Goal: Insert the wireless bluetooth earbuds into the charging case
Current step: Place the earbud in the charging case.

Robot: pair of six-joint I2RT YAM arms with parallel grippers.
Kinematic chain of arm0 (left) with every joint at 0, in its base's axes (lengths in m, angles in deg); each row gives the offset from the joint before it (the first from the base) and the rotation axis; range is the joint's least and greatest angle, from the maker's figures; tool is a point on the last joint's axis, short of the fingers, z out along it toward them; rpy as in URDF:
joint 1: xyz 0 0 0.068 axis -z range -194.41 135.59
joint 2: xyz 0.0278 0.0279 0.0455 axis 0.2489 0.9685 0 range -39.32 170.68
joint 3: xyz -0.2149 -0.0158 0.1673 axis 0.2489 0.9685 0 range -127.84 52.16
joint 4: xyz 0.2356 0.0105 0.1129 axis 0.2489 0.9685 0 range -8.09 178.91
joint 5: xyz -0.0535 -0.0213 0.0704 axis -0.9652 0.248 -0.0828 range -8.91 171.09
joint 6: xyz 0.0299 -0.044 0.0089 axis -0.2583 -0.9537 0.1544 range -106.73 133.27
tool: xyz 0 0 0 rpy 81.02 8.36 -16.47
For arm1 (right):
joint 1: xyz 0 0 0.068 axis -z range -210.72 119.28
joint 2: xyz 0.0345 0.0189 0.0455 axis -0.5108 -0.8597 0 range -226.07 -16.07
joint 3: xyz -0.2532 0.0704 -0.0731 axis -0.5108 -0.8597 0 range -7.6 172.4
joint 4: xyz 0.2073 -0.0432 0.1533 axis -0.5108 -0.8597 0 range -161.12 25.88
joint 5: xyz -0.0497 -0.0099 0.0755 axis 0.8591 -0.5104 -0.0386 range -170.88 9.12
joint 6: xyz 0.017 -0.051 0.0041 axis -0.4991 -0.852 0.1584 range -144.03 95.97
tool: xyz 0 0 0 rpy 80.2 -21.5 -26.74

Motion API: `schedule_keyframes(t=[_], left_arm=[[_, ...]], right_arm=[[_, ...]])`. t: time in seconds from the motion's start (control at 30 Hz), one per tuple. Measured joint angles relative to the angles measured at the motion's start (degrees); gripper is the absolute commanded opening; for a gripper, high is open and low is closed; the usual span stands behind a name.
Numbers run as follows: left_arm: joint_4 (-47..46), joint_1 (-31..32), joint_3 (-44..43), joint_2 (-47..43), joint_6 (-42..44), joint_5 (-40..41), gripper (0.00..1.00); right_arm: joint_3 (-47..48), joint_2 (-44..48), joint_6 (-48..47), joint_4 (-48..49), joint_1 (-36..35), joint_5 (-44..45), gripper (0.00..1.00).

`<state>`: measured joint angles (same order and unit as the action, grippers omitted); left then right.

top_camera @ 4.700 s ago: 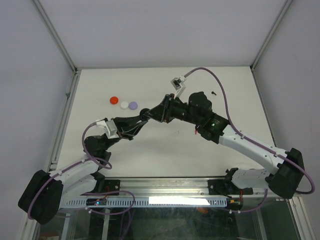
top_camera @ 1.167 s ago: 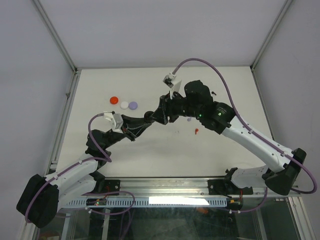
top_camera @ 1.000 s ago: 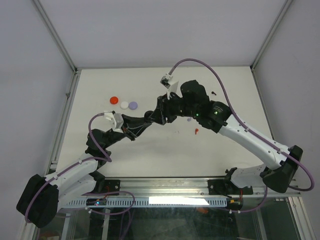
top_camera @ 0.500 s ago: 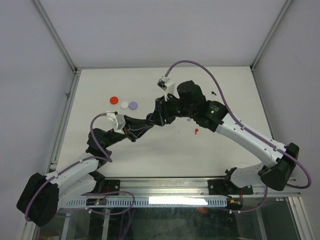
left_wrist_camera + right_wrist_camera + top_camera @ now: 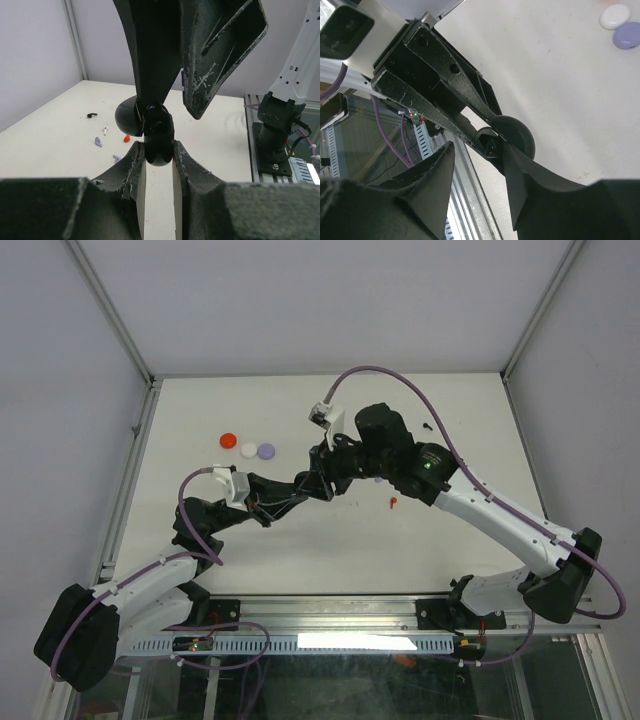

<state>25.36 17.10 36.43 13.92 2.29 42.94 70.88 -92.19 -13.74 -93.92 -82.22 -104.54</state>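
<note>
My left gripper [image 5: 158, 148] is shut on a small black charging case [image 5: 159, 136], held above the table with its round lid [image 5: 126, 115] swung open behind. My right gripper [image 5: 172, 111] hangs open over the case; one finger [image 5: 530, 170] lies against the case [image 5: 488, 143], the other stands well apart. Nothing shows between its fingers. The two grippers meet mid-table [image 5: 325, 480]. Earbuds lie loose on the table: a black one [image 5: 90, 115], a white one [image 5: 105, 131], a red one [image 5: 126, 137] and two lavender ones [image 5: 98, 142].
Three round discs, red [image 5: 228, 440], white [image 5: 248, 449] and lavender [image 5: 266, 451], lie in a row at the left of the table. Metal frame posts stand at the back corners. A rail [image 5: 330, 615] runs along the near edge between the arm bases.
Both grippers have drifted a little toward the near edge together, the case still in the left one. The right wrist has swung leftward over it.
</note>
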Motion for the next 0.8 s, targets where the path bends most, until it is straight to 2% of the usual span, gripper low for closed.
schedule_keyframes(t=[0.5,0.8], left_arm=[[-5.16,-0.04,0.00,2.51,-3.56,-5.11,0.00],[-5.05,-0.02,0.00,2.29,-3.85,-5.40,0.00]], right_arm=[[1.75,-0.04,-8.72,-1.55,-0.48,-7.10,0.53],[3.98,-0.55,-10.97,-1.88,-0.55,-7.28,0.55]])
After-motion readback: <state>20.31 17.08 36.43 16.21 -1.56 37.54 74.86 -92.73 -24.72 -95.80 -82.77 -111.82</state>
